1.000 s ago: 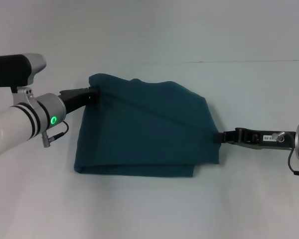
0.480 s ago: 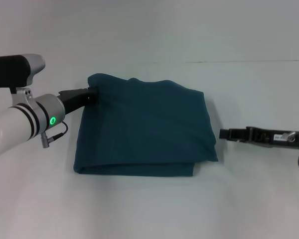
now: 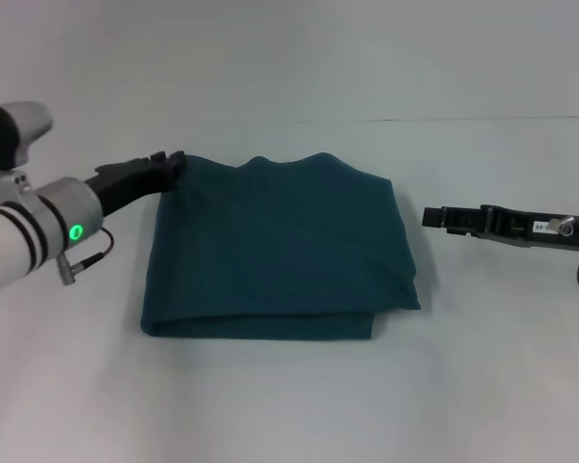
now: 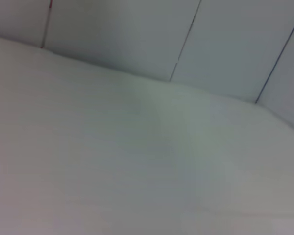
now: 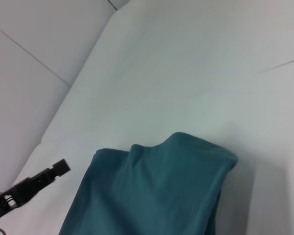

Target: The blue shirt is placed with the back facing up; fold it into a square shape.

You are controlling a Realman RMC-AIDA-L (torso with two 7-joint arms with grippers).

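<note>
Fabric of the blue shirt (image 3: 280, 253) lies folded into a roughly square bundle on the white worktop (image 3: 289, 405), near the middle of the head view. Its near edge shows stacked layers, and its far edge rises in two soft humps with a dip between them. The right edge slants outward toward the near right corner.

At the shirt's far left corner sits the left end effector (image 3: 174, 166), its black tip just at the cloth's edge; whether it is touching the cloth, or is open or closed, I cannot tell. The left arm's white forearm with a lit green ring reaches in from the left side.

Off to the shirt's right, the right end effector (image 3: 432, 217) hangs clear of the fabric with bare worktop between them. It points toward the shirt's right edge, and its fingers are apart and hold nothing.

From the right wrist view, the shirt (image 5: 157, 196) shows its humped edge, with the left end effector (image 5: 61, 167) just beside its corner. The left wrist view shows only pale worktop and wall panels.
</note>
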